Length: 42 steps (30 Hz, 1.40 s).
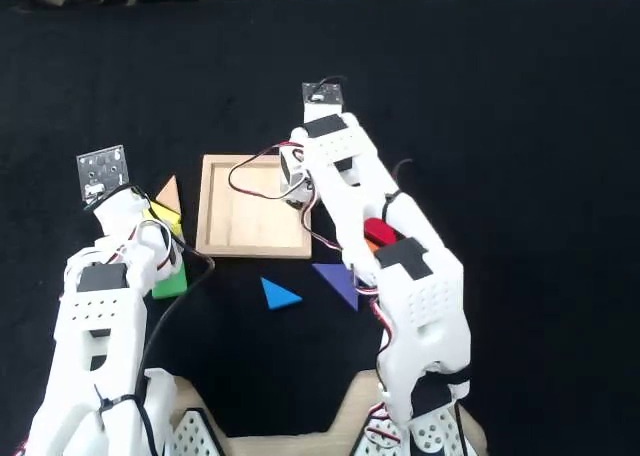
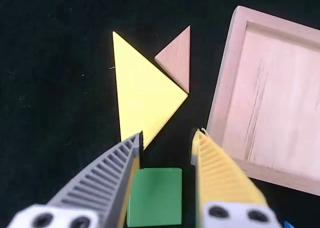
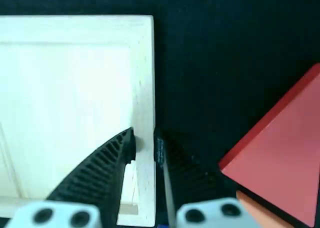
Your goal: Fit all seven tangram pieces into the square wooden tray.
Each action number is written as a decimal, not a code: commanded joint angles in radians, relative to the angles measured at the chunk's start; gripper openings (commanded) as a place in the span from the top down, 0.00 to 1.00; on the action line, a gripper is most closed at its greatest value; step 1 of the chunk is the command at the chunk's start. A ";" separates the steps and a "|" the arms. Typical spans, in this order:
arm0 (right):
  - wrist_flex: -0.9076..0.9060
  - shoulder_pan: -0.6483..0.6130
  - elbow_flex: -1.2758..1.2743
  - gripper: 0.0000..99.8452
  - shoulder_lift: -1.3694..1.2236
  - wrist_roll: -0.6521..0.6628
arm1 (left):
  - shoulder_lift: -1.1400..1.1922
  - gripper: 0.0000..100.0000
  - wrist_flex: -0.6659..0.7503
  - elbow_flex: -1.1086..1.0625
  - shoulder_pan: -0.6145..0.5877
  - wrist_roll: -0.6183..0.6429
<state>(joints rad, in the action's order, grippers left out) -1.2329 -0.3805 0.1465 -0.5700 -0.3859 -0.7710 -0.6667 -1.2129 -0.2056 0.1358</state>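
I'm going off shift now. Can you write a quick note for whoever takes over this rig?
Left gripper: open, over the green square, tips by the yellow triangle.
Right gripper: shut on the tray wall nearest its arm.
Left of the tray: yellow triangle, tan triangle, green square. In front: blue triangle, purple piece. Right, under the right arm: red piece, orange piece.
Done: nothing placed.
Left: all seven pieces.
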 commanded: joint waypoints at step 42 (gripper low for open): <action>-0.011 0.118 -0.223 0.74 0.208 0.334 | -0.008 0.83 0.017 0.005 -0.001 0.005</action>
<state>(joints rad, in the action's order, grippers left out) -1.3004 -0.2762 -0.0637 -0.3690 -0.0468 -0.7710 -0.6667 -1.2129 -0.2056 0.1358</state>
